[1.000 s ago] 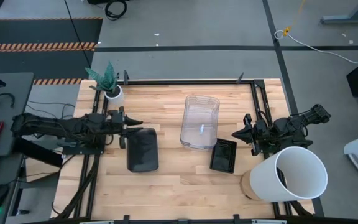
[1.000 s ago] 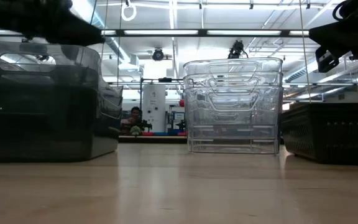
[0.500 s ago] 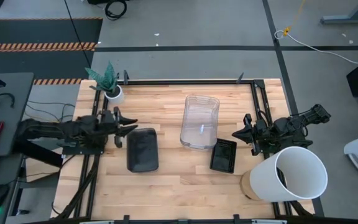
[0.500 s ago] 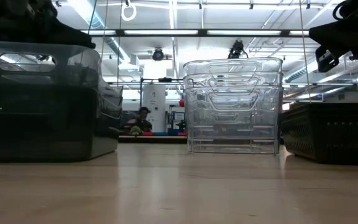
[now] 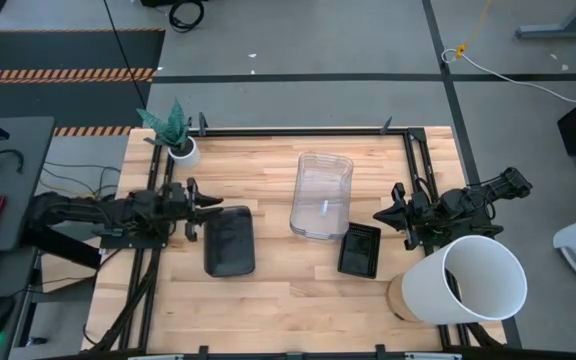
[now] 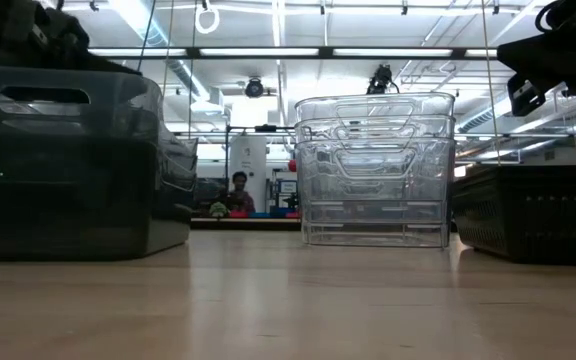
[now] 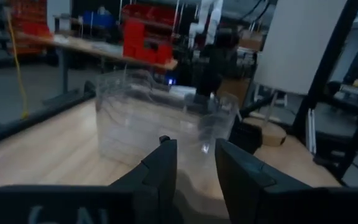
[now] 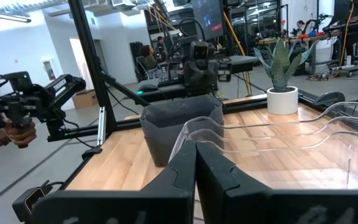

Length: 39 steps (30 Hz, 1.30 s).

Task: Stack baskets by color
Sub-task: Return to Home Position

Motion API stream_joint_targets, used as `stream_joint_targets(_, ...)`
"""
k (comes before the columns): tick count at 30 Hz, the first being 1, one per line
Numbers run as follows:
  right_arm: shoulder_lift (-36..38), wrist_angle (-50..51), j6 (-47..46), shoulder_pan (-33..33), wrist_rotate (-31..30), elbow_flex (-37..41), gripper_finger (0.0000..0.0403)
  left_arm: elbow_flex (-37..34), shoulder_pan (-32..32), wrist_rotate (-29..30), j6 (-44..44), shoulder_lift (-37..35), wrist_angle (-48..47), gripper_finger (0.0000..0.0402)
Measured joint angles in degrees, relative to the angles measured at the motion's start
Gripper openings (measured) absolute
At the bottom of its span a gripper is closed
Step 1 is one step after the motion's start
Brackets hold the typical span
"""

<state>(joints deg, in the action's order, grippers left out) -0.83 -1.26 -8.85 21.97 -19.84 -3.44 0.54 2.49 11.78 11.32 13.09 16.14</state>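
The left hand (image 5: 206,205) hovers over the left side of the table (image 5: 278,300), fingers spread, just beside the stacked grey baskets (image 5: 229,240). The right hand (image 5: 383,214) waits at the right side, fingers pressed together, near the black baskets (image 5: 359,248). The clear baskets (image 5: 321,195) stand nested in the middle.
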Motion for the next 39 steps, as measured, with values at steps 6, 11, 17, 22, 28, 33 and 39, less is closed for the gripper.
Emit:
stream_joint_targets(6,0.0,-0.1,0.0,0.0,0.0,0.0,0.0016,0.0,0.0,1.6,-2.7,-0.1,0.1,0.0116)
stream_joint_targets(11,0.0,-0.2,0.0,0.0,0.0,0.0,0.0016,-0.1,0.0,2.1,-3.0,0.0,-0.1,0.0118)
stream_joint_targets(17,0.0,-0.2,0.0,0.0,0.0,0.0,0.0016,-0.1,0.0,2.1,-3.0,0.0,-0.1,0.0119)
stream_joint_targets(22,0.0,-0.2,0.0,0.0,0.0,0.0,0.0016,-0.1,0.0,2.1,-3.0,0.0,-0.1,0.0119)
stream_joint_targets(28,0.0,-0.2,0.0,0.0,0.0,0.0,0.0016,-0.1,0.0,2.1,-3.0,0.0,-0.1,0.0119)
stream_joint_targets(33,0.0,-0.2,0.0,0.0,0.0,0.0,0.0016,-0.1,0.0,2.1,-3.0,0.0,-0.1,0.0119)
stream_joint_targets(39,0.0,-0.2,0.0,0.0,0.0,0.0,0.0016,-0.1,0.0,2.1,-3.0,0.0,-0.1,0.0119)
